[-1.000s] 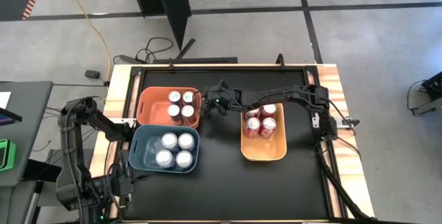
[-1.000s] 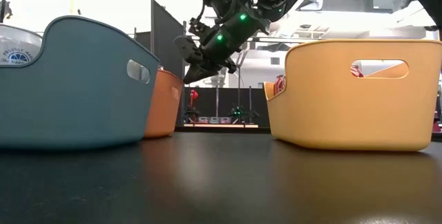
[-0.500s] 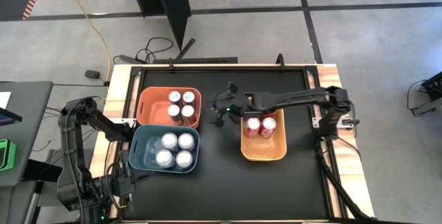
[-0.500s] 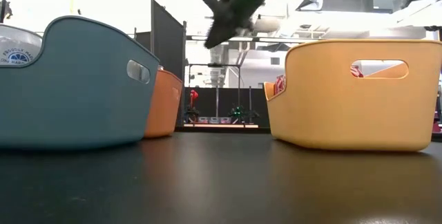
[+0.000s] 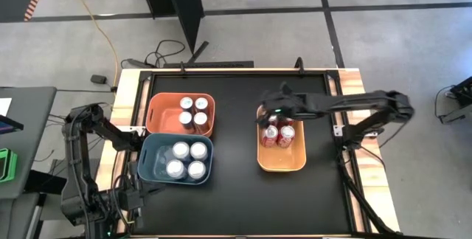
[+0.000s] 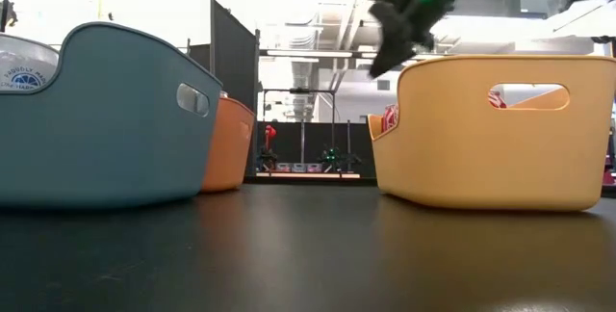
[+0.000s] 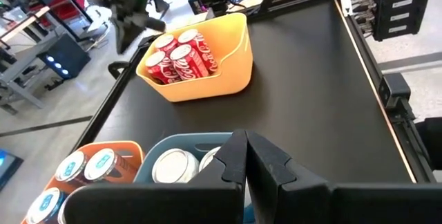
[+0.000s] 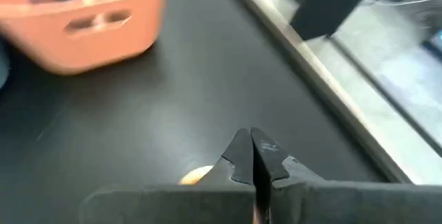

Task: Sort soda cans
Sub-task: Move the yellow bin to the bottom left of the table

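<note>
Across three bins, the soda cans [image 5: 189,112] are sorted: orange bin [image 5: 156,113], blue bin [image 5: 150,159], yellow bin [image 5: 280,159]. Above the yellow bin's rim, the right gripper [image 5: 264,115] is held, jaws closed, empty. Beside the counter [image 5: 236,195], the left gripper [image 7: 245,156] is parked, closed.

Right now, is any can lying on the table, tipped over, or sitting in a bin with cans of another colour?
Nothing stands out. The red cans stand together in the yellow bin, silver-topped cans fill the orange bin and blue bin, and no can lies loose on the table. The right gripper, shut and empty, hangs over the yellow bin's far end.
</note>
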You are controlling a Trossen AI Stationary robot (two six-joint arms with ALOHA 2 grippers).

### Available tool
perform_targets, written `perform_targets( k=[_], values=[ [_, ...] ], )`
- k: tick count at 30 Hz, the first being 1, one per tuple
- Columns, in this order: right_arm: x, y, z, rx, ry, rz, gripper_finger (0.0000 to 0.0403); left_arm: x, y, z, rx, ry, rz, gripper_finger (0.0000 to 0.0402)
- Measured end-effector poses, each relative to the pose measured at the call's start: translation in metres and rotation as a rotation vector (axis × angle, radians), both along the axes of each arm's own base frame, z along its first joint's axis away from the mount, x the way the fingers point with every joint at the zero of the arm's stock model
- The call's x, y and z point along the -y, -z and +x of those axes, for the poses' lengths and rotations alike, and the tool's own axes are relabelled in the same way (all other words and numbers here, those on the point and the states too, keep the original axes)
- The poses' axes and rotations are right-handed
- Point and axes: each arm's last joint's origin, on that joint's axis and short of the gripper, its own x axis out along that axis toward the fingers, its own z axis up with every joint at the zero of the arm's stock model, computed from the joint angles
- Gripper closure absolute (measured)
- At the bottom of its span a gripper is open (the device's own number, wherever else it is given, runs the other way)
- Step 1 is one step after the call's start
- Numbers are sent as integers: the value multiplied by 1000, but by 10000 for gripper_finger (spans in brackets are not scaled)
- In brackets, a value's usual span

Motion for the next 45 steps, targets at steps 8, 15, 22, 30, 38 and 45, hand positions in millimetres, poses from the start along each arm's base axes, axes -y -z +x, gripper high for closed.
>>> perform_targets(
  k=[8,15,22,30,38,45],
  values=[
    [10,12,-73,81,294,62,398,0,0,1,12,3,20,401],
    [14,32,-104,75,564,64,399,-2,-1,6,19,-8,45,401],
    [12,38,-102,99,558,95,399,-4,-1,10,14,-18,65,401],
    [-24,5,-83,328,135,102,398,-4,-1,11,16,-24,58,401],
    [-88,1,-75,364,-309,244,376,-5,-1,13,22,-34,53,401],
    [-142,-5,-90,199,-395,217,356,-17,18,32,28,-126,87,401]
  ],
)
